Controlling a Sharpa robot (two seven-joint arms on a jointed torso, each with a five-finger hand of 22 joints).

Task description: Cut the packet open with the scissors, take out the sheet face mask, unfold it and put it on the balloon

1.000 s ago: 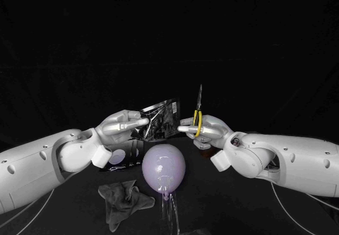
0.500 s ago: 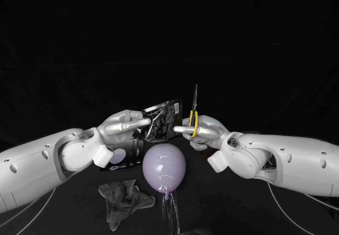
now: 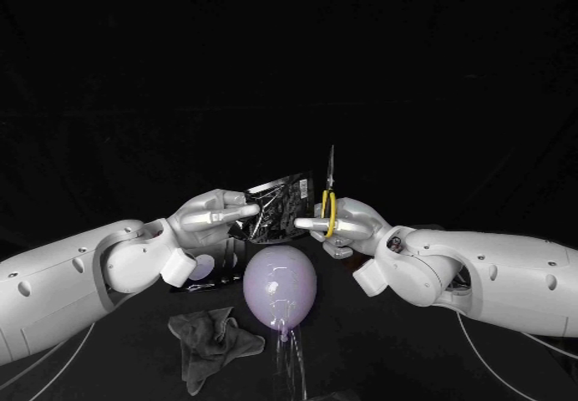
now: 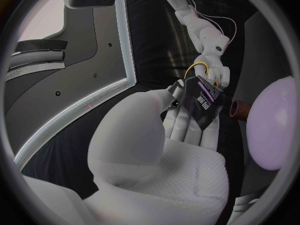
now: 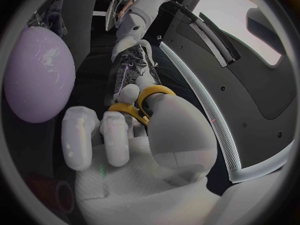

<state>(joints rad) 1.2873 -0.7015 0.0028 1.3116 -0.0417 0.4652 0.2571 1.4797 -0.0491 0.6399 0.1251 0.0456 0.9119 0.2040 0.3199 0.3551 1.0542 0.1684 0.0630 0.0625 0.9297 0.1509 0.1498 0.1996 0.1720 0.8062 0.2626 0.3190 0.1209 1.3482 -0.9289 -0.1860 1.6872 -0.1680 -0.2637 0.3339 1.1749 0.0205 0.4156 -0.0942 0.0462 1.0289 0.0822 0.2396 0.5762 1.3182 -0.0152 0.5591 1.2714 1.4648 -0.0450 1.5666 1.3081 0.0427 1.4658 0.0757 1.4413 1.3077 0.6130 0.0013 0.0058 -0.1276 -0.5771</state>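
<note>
While the cut is the step in hand, here's the geometry, from the robot's left to its right.

Left hand (image 3: 215,215): closed on the packet (image 3: 280,205), gripping its left side. The packet is held up in the air, face roughly toward the head camera and slightly tilted, with the top and right edges free.

Balloon (image 3: 281,286): lies on the table (image 3: 386,351) just below the packet, apart from both hands, long axis running toward the robot. Nothing on it.

Scissors (image 3: 329,188): just beside the packet's right edge. Long axis near vertical, tips up, yellow loops down. The blades read as one thin line, so I can't tell how far they gape or whether they touch the foil.

Right hand (image 3: 349,224): fingers through and around the yellow loops, holding the scissors, sitting right of the packet at about the same height.

Key relation: the packet lies directly left of the blades, and the blade axis runs roughly parallel to the packet's right edge. My read is that the right hand is the mover. To bite, the blades have to open and straddle an edge, and that likely needs a tilt across a corner or the top strip.
</note>
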